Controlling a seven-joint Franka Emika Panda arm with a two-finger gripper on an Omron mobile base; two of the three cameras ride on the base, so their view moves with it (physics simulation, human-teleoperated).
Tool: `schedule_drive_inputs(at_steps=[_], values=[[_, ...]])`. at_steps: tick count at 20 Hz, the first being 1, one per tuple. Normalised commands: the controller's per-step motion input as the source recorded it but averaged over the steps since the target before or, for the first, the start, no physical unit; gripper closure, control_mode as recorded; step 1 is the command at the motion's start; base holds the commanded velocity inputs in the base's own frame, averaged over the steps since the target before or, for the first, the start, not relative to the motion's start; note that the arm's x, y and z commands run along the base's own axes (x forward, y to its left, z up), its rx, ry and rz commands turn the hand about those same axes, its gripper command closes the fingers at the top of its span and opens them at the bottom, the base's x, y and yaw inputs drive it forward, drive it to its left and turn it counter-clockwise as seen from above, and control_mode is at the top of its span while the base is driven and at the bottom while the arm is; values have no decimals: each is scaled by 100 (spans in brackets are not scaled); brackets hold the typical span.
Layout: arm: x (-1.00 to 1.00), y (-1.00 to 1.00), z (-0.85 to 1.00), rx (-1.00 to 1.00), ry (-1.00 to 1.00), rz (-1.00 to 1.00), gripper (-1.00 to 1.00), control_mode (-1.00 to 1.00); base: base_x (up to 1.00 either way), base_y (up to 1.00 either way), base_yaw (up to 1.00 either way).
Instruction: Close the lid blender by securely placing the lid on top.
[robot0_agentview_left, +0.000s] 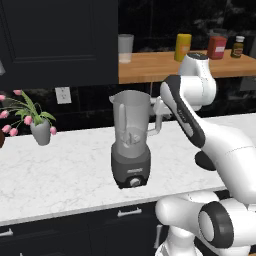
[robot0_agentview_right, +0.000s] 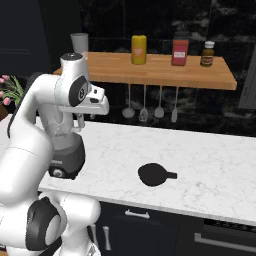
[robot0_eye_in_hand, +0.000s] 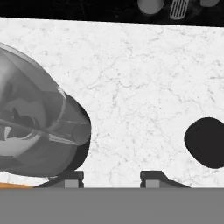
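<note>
1. On the white marbled table (robot0_agentview_left: 60, 170), the tall translucent grey blender jar with side handle on a dark grey motor base (robot0_agentview_left: 131, 145) stands upright with its mouth uncovered.
2. Well apart from it, to the robot's right on the same table, lies the flat round black lid with a short tab at one edge (robot0_agentview_right: 154, 174); in the hand view it sits at the right edge (robot0_eye_in_hand: 206, 142), with bare marble between it and the jar (robot0_eye_in_hand: 39, 131).
3. The white arm's two-finger gripper (robot0_eye_in_hand: 111, 178) hovers high beside the jar's handle side; its jaws stand spread apart with nothing between them.
4. Judged from its look, the lid should be light, stiff and thin, with a smooth, possibly slippery face. Lying flat, it gives little height to pinch, so the rim or the projecting tab looks like the best hold.
5. The likely risk is the disc sliding on the marble or tilting in the grip, which would make it seat crookedly on the jar's mouth.
6. Behind, a wooden shelf (robot0_agentview_right: 160, 70) carries a yellow container (robot0_agentview_right: 138, 49) and other jars.
</note>
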Motion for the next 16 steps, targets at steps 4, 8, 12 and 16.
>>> schedule_drive_inputs(at_steps=[4,8,12,16], values=[[-18,-4,0,1,-5,0,-100,-100,0,0,0],[-46,-49,-11,11,-8,-11,-100,-100,0,0,0],[-50,-84,-38,14,-1,-47,-100,-100,0,0,0],[-30,-85,-50,13,5,-65,-100,-100,0,0,0]])
